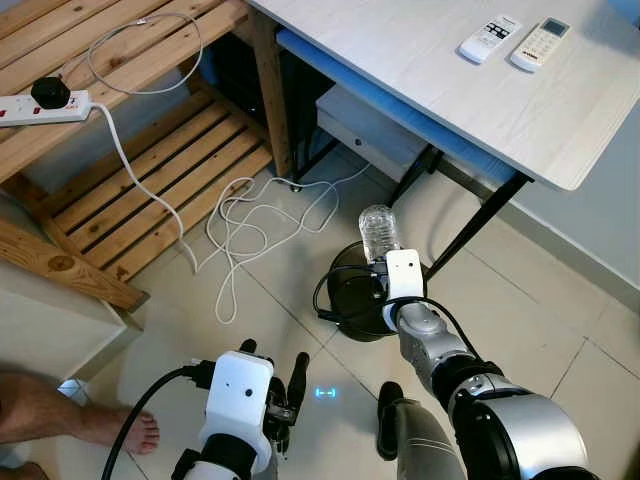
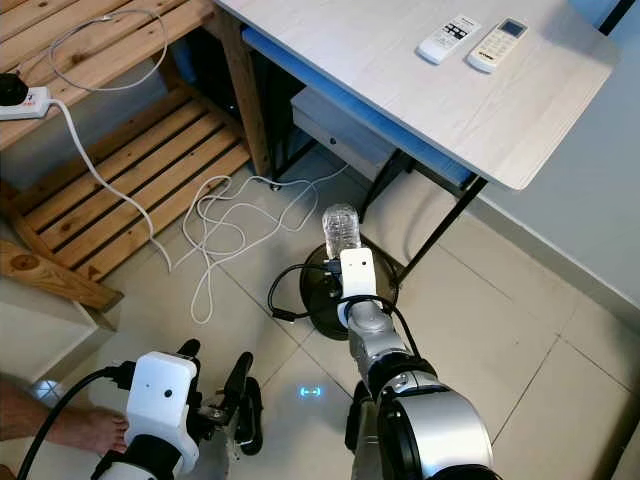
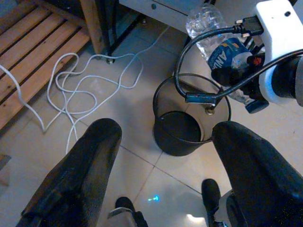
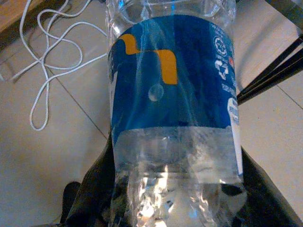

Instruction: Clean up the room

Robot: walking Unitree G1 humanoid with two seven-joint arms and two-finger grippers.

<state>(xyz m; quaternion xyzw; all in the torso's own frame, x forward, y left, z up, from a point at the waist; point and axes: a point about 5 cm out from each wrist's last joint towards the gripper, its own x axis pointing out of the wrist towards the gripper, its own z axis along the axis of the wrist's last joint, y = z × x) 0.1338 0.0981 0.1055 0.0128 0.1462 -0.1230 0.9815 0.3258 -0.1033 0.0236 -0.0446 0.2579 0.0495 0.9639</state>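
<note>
We hold a clear plastic bottle (image 1: 378, 232) with a blue label in our right claw (image 1: 385, 262), the two black fingers pinching its body. The bottle hangs over the black bin (image 3: 189, 116) on the tiled floor (image 1: 520, 320), just above the rim on the side toward the desk.

The relation that matters is bottle to bin mouth. From the head views the bottle's long axis runs on from the claw, away from us and toward the desk. In the left wrist view it stands at the far edge of the opening rather than over its middle. We judge that a release here might clip the rim, so bringing it a little back toward us over the centre looks safer before letting go.

Our left claw (image 1: 285, 395) hangs high above the floor with its fingers spread, holding nothing, well short of the bin.

A white cable (image 1: 250, 215) lies tangled on the floor beside the bin, and two remotes (image 1: 515, 40) rest on the surface (image 1: 420, 70).

A person's bare foot (image 1: 120, 425) stands on the floor to our left.
</note>
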